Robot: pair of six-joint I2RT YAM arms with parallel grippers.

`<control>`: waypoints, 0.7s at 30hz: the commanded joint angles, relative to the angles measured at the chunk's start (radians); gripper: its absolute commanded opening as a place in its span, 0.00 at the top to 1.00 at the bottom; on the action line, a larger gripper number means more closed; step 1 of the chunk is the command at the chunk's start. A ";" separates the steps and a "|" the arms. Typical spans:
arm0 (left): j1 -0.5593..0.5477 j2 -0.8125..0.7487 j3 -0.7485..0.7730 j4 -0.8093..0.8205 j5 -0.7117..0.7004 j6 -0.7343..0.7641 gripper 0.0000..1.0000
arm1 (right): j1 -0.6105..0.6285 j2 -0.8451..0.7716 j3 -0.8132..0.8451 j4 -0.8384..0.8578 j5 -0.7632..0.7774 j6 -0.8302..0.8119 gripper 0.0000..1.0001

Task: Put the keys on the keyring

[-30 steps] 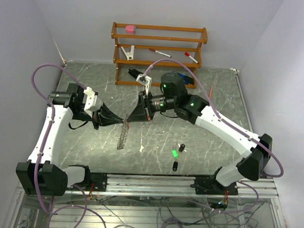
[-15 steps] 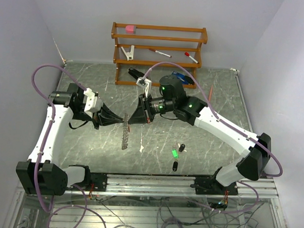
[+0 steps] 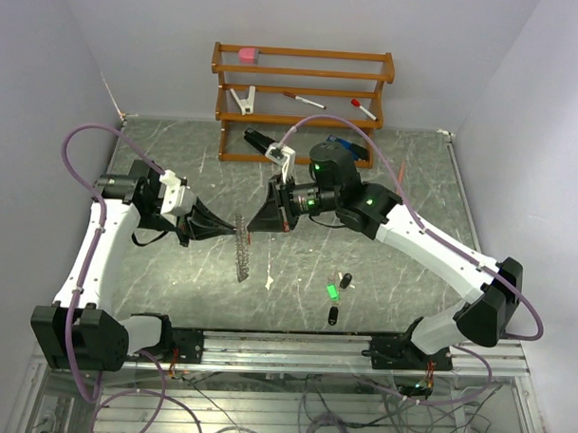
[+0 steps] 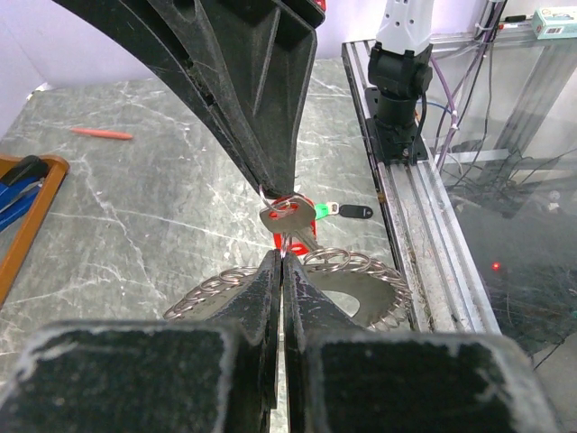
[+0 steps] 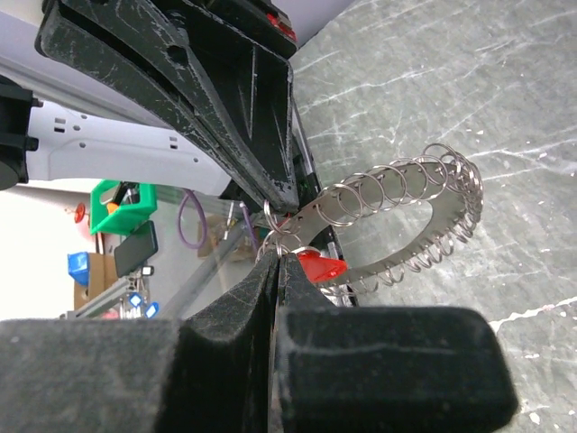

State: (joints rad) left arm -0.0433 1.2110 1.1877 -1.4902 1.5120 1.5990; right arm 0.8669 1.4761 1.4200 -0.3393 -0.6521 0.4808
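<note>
The keyring [image 3: 240, 255], a large silvery ring rimmed with small wire loops, hangs edge-on above the table between the two arms. My left gripper [image 3: 232, 230] is shut on one of its rim loops; in the left wrist view its tips [image 4: 283, 256] pinch the wire, with the keyring [image 4: 365, 281] spreading below. My right gripper [image 3: 252, 227] meets it tip to tip, shut on the small wire ring of a silver key with a red tag [image 5: 317, 267], right at the keyring [image 5: 424, 194]. That silver key [image 4: 295, 219] also shows from the left wrist. A green key [image 3: 332, 292] and two black keys [image 3: 345, 278] [image 3: 332, 316] lie on the table.
A wooden rack [image 3: 302, 103] at the back holds a pink block, a white clip and red-capped markers. A black and blue tool [image 3: 258, 139] lies at its foot. An orange pencil [image 3: 403, 173] lies at the right, a white scrap [image 3: 269, 284] near the keys. A metal rail [image 3: 294, 345] borders the near edge.
The hanging keyring has swung from a slant to nearly upright. The right wrist has shifted a little. The loose keys have not moved.
</note>
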 commanded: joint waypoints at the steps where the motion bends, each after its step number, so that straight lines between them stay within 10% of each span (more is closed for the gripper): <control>1: -0.007 -0.013 0.006 -0.004 0.074 0.034 0.93 | -0.004 -0.006 -0.004 0.001 0.005 -0.001 1.00; 21: -0.023 -0.034 0.050 -0.002 0.076 0.007 0.93 | -0.004 0.047 0.007 0.031 -0.021 0.015 1.00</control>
State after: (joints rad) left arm -0.0570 1.1988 1.1934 -1.4902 1.5116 1.5959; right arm 0.8650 1.5169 1.4136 -0.3328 -0.6624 0.4953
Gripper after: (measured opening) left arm 0.068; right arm 0.006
